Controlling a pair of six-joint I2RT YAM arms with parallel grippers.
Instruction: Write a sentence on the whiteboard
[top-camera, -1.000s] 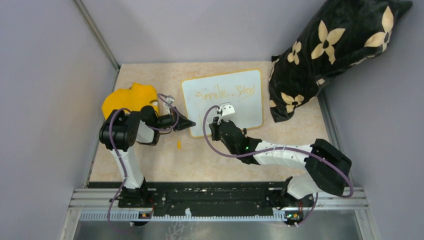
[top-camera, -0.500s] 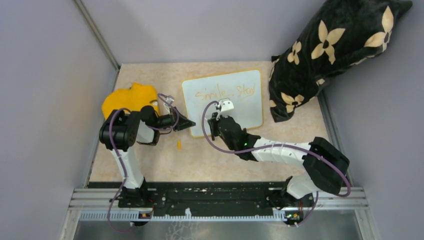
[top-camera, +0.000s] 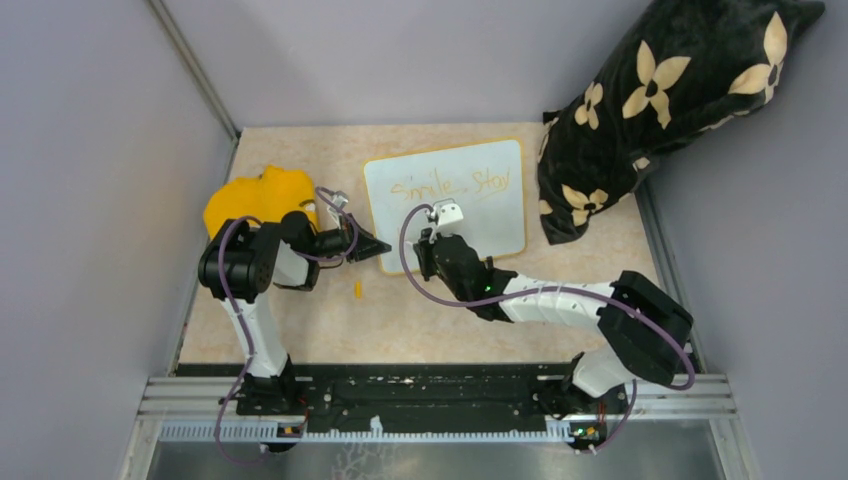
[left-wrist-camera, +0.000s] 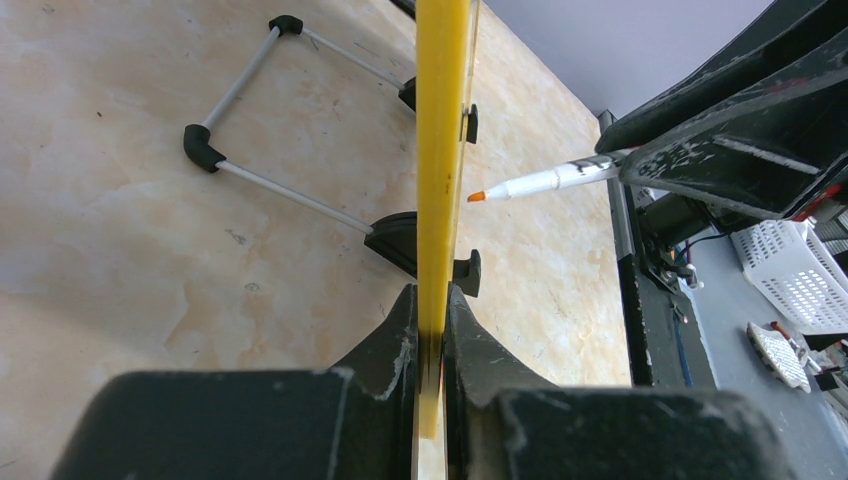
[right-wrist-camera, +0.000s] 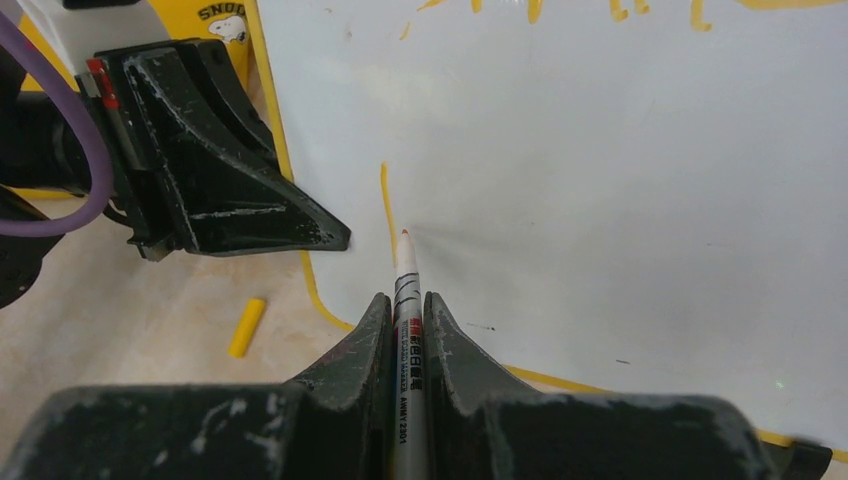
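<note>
On the table (top-camera: 300, 330), the left end effector (left-wrist-camera: 430, 300) pinches the whiteboard (top-camera: 490, 215), the right end effector (right-wrist-camera: 405, 310) a marker (right-wrist-camera: 405, 275).

Open tabletop (top-camera: 440, 335) in front of whiteboard (top-camera: 497, 212), pillow (top-camera: 660, 110) crowding its right, yellow cloth (top-camera: 250, 195) left

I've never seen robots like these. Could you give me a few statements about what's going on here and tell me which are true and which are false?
1. The right claw grips a white marker with an orange tip. True.
2. The left claw is open, touching nothing. False: it is shut on the whiteboard's yellow edge.
3. The whiteboard is blank. False: orange writing runs along its top.
4. A small yellow cap lies on the table near the board. True.
5. The black flowered pillow lies on the whiteboard. False: it sits off to the board's right.
</note>
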